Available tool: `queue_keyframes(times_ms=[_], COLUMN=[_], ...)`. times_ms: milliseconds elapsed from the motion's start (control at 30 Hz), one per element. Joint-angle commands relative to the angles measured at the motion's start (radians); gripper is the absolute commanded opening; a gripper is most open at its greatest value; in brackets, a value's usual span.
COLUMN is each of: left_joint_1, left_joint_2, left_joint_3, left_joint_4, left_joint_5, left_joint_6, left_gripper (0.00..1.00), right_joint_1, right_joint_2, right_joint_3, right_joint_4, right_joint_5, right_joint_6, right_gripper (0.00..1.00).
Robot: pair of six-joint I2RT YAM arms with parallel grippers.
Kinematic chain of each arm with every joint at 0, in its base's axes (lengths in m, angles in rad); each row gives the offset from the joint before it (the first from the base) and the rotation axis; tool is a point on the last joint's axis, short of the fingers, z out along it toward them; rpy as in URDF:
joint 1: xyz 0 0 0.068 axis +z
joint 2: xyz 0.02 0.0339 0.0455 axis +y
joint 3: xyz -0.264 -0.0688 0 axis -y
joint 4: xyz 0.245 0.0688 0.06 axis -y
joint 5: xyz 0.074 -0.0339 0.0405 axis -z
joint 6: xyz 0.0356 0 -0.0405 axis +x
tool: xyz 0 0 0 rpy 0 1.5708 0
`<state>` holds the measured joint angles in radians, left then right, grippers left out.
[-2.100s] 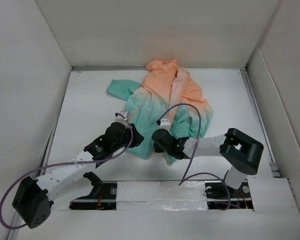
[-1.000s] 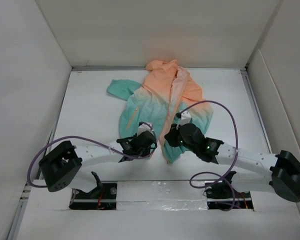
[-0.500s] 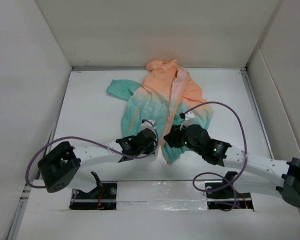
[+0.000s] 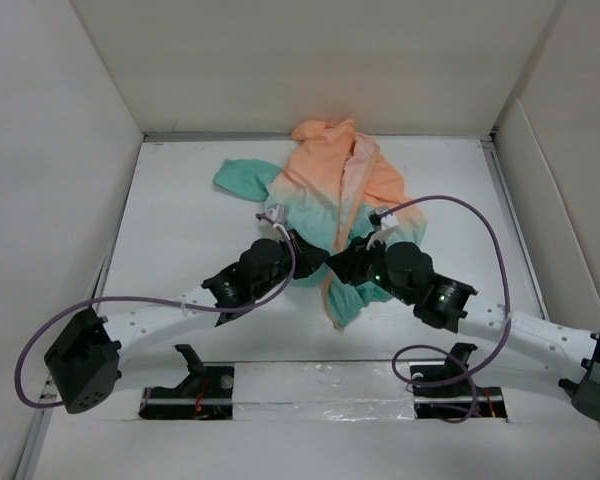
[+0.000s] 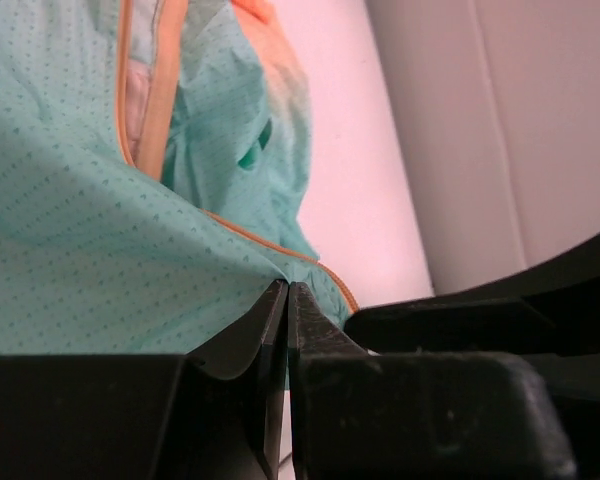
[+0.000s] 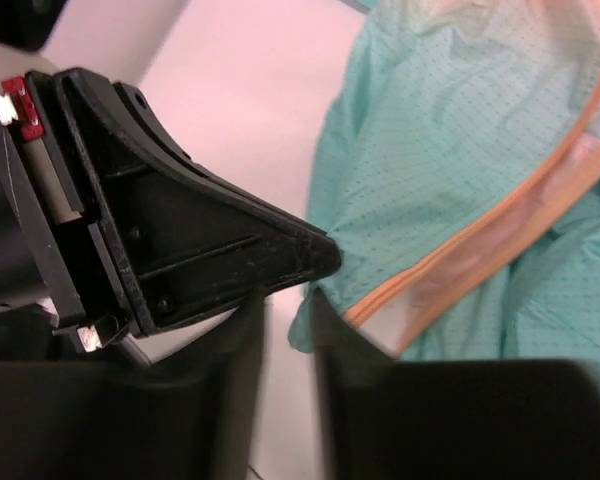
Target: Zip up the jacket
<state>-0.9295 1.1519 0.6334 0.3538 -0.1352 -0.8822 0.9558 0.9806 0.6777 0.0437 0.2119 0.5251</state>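
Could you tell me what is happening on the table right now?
Two robot arms are working on the jacket, which lies unzipped on the table. The left gripper is shut on its teal front edge by the orange zipper trim. The right gripper straddles the hem beside it; whether it grips is unclear.

White matte table (image 4: 180,230), plain white back wall (image 4: 320,60), white side panels left (image 4: 40,200) and right (image 4: 570,200), metal rail (image 4: 515,240) along the table's right edge, crinkled silvery tape strip (image 4: 320,388) across near edge

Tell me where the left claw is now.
Top view: the left claw is mid-table, at the teal hem of the jacket, close beside the right claw.
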Motion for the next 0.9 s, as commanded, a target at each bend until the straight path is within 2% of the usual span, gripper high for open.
queue_keyframes(times_ms=[0, 100, 200, 367, 500, 767, 867], left_joint_1=[-0.002, -0.002, -0.002, -0.002, -0.002, -0.002, -0.002], left_joint_2=[-0.073, -0.113, -0.139, -0.161, -0.178, -0.201, -0.199], left_joint_3=[-0.046, -0.087, -0.122, -0.135, -0.152, -0.166, -0.156], left_joint_4=[0.131, 0.151, 0.165, 0.174, 0.212, 0.235, 0.240], left_joint_5=[-0.017, -0.049, -0.061, -0.063, -0.066, -0.076, -0.064], left_joint_6=[-0.087, -0.129, -0.153, -0.169, -0.184, -0.182, -0.176], left_gripper=[0.00, 0.00, 0.00, 0.00, 0.00, 0.00, 0.00], right_joint_1=[-0.003, -0.012, -0.012, -0.012, -0.012, -0.012, -0.012], right_joint_2=[-0.031, -0.052, -0.069, -0.092, -0.082, -0.069, -0.072], right_joint_3=[-0.003, -0.029, -0.049, -0.040, -0.075, -0.089, -0.109], right_joint_4=[0.129, 0.133, 0.156, 0.096, 0.174, 0.186, 0.264], right_joint_5=[-0.013, -0.008, -0.002, 0.029, -0.031, -0.060, -0.081], right_joint_6=[0.041, 0.093, 0.111, 0.137, 0.156, 0.176, 0.174], right_gripper=[0.37, 0.51, 0.56, 0.55, 0.52, 0.51, 0.48])
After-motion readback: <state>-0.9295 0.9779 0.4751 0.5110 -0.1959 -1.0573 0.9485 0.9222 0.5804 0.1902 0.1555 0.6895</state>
